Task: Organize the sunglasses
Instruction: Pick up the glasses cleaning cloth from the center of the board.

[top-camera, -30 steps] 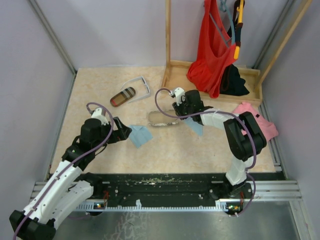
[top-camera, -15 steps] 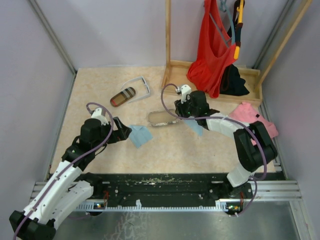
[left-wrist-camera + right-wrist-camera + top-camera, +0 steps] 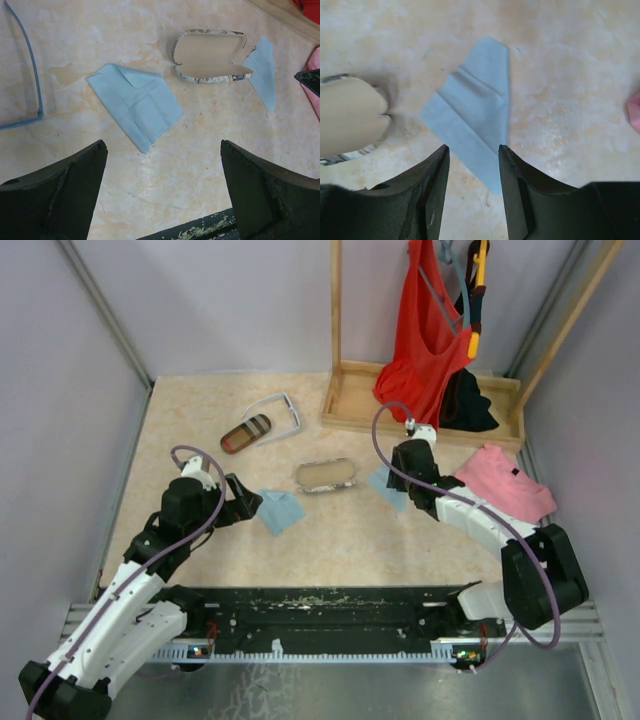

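The pale-framed sunglasses [image 3: 277, 411] lie at the back left; a thin blue-grey frame [image 3: 31, 75] at the left edge of the left wrist view belongs to another pair. That dark wire-framed pair is only partly in view. My left gripper [image 3: 250, 505] [image 3: 162, 150] is open and empty, just short of a light blue cloth [image 3: 282, 510] [image 3: 135, 102]. My right gripper [image 3: 408, 488] [image 3: 473, 150] is open and empty, over a second light blue cloth [image 3: 386, 487] [image 3: 475, 100]. The grey-patterned case [image 3: 326, 475] [image 3: 210, 52] [image 3: 347, 115] lies open, its beige inside showing nothing.
A brown-striped case [image 3: 246, 433] lies shut beside the pale sunglasses. A wooden tray [image 3: 350, 395] with a rack of hanging red and dark garments stands at the back right. A pink cloth [image 3: 505, 485] [image 3: 635, 107] lies at the right.
My right gripper has pulled away from the open grey-patterned case and moved right, to above the second blue cloth. The left arm has not moved.
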Controlling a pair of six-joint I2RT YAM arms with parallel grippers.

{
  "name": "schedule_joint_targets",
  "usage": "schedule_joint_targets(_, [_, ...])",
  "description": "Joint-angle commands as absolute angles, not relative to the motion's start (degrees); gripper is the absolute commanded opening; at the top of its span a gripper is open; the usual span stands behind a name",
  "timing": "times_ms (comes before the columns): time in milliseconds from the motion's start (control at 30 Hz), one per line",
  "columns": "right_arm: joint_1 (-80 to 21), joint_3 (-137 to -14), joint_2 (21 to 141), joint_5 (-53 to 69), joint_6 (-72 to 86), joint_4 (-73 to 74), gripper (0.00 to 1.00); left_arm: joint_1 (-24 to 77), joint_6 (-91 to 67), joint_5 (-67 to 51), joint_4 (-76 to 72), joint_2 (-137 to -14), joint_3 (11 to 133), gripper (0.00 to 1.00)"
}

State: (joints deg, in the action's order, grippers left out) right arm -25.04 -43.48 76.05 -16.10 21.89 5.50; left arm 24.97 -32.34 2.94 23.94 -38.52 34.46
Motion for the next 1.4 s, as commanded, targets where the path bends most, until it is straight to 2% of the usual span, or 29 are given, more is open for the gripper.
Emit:
schedule_joint_targets(0, [-22.71,-42.60,75.39,-20.27,29.15,11.92,0.45,24.78,-33.74,3.79,22.51,-38.42,33.34,0.99])
schedule_joint_targets(467, [-18.93,-42.49,81.62,-12.58,31.43,12.10,0.45,24.76,-35.53,3.53,21.55,-40.85,31.50,1.00])
schedule_joint_targets(733, [-18.63,-42.54,83.25,-11.37,31.81,11.69,0.44,24.76,-36.79,3.65,21.66,-43.39,31.16,0.93])
schedule_joint_targets(1133, [-18.61,-42.82,84.93,-10.58,31.78,12.81,0.38,24.74,-37.45,3.42,19.77,-45.80,29.34,0.87])
schedule_joint_targets(1367, [-18.58,-43.41,86.54,-11.09,31.63,13.26,0.30,24.71,-37.44,3.13,19.17,-47.30,28.77,0.86])
